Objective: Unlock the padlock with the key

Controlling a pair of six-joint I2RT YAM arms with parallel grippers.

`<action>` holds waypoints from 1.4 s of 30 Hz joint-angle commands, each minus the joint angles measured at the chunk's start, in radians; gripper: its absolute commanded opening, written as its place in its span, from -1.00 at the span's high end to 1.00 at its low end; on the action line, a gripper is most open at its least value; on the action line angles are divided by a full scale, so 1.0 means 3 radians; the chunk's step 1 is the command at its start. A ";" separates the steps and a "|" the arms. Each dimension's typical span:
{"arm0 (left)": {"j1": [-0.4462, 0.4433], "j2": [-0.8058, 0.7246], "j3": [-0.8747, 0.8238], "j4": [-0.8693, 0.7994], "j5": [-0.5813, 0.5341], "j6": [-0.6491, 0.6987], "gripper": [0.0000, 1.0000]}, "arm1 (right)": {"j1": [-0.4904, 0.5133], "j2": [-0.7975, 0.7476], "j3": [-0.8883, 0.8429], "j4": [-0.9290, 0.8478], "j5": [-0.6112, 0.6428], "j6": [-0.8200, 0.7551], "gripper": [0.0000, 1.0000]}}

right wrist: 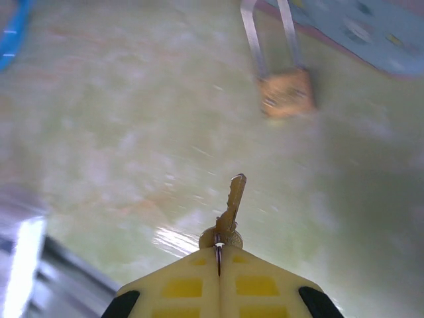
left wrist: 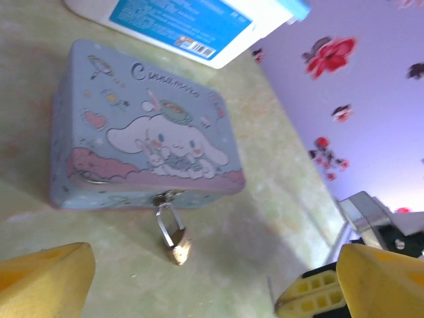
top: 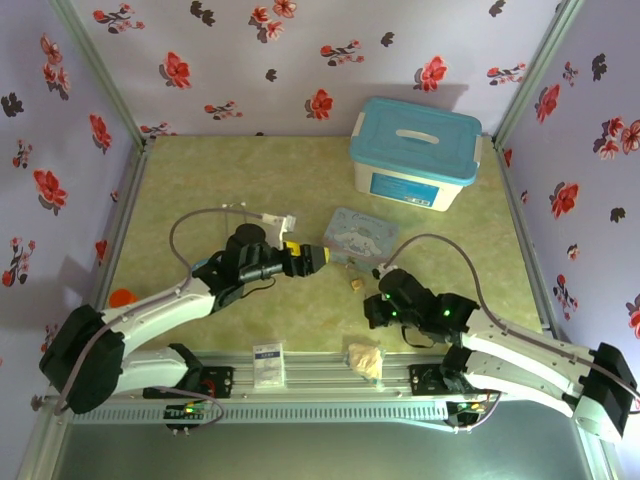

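You've got the thin metal key [right wrist: 233,199] clenched in the right end effector [right wrist: 218,255], near the small brass padlock [right wrist: 286,93], not yet inserted; left end effector [left wrist: 212,285] released.

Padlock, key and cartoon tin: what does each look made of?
The padlock body looks like dull gold brass, its shackle shiny silver steel. The key, pinched in the right fingers, looks like thin brassy metal. The tin seems printed sheet metal, glossy pastel; possibly plastic.

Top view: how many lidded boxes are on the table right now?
2. The blue-lidded plastic box sits far right; the pastel cartoon tin lies nearer, mid-table, the padlock at its front clasp. The left arm and right arm could hide more.
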 commanded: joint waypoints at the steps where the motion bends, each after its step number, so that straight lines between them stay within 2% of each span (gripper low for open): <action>1: 0.0049 -0.0060 -0.0171 0.0508 0.0420 -0.0200 -0.81 | 0.0018 0.0027 0.0139 0.0465 -0.0377 -0.0483 1.00; 7: 0.0043 0.0025 -0.0257 0.0665 0.0603 -0.0335 -0.59 | 0.0020 0.0039 0.0129 0.0914 -0.0668 -0.0699 1.00; 11: 0.0009 0.0198 -0.0236 0.0776 0.0733 -0.0446 -0.44 | 0.0019 0.0051 0.0140 0.0978 -0.0689 -0.0782 1.00; 15: -0.0058 0.0484 -0.0271 0.1303 0.0950 -0.0679 -0.31 | 0.0020 0.0098 0.0155 0.1001 -0.0696 -0.0826 1.00; 17: -0.0074 0.0617 -0.0252 0.1437 0.1033 -0.0771 -0.14 | 0.0018 0.0124 0.0168 0.0994 -0.0680 -0.0827 1.00; 19: -0.0108 0.0713 -0.0227 0.1483 0.1072 -0.0792 -0.07 | 0.0020 0.0144 0.0168 0.0994 -0.0621 -0.0807 1.00; 25: -0.0164 0.0743 -0.0206 0.1247 0.1063 -0.0735 0.01 | 0.0018 0.0179 0.0138 0.1018 -0.0528 -0.0785 1.00; 27: -0.0177 0.0764 -0.0154 0.1029 0.1063 -0.0677 0.09 | 0.0016 0.0179 0.0132 0.1045 -0.0487 -0.0779 1.00; 30: -0.0232 0.0768 -0.0149 0.0993 0.1062 -0.0627 0.17 | 0.0020 0.0214 0.0160 0.1018 -0.0423 -0.0808 1.00; 36: -0.0277 0.0720 -0.0137 0.0922 0.1057 -0.0554 0.13 | 0.0020 0.0281 0.0172 0.1044 -0.0403 -0.0820 1.00; 42: -0.0283 0.0727 -0.0108 0.0804 0.1057 -0.0489 0.47 | 0.0016 0.0260 0.0122 0.1138 -0.0347 -0.0794 1.00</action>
